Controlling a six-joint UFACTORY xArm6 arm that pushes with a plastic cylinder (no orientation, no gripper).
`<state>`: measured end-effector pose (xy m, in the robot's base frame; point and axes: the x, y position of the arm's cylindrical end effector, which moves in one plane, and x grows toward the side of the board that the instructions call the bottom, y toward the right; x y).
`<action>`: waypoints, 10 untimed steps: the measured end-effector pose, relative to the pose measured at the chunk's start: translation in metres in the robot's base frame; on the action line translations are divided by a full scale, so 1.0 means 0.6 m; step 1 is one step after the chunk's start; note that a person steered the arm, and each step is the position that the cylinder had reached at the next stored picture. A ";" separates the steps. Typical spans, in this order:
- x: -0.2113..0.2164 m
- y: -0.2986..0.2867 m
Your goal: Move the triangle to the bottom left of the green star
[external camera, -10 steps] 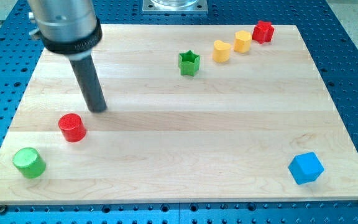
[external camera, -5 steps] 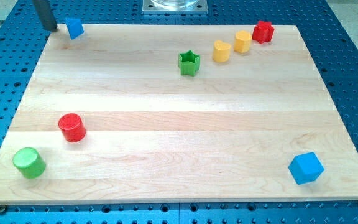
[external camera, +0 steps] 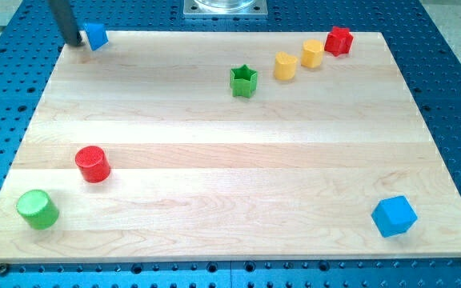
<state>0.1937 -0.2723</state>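
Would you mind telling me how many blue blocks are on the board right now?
2. A blue triangle sits at the view's top left corner, just right of my tip. A blue cube sits near the view's bottom right corner. Nothing seems hidden.

Wooden board (external camera: pixel 214 176) (blue perforated table (external camera: pixel 454 96))

Only a short stretch of smooth, dark grey, round rod shows, ending in my tip (external camera: pixel 74 43).
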 end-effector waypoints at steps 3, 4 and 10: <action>0.216 0.284; 0.266 0.285; 0.303 0.336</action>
<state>0.3754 -0.0709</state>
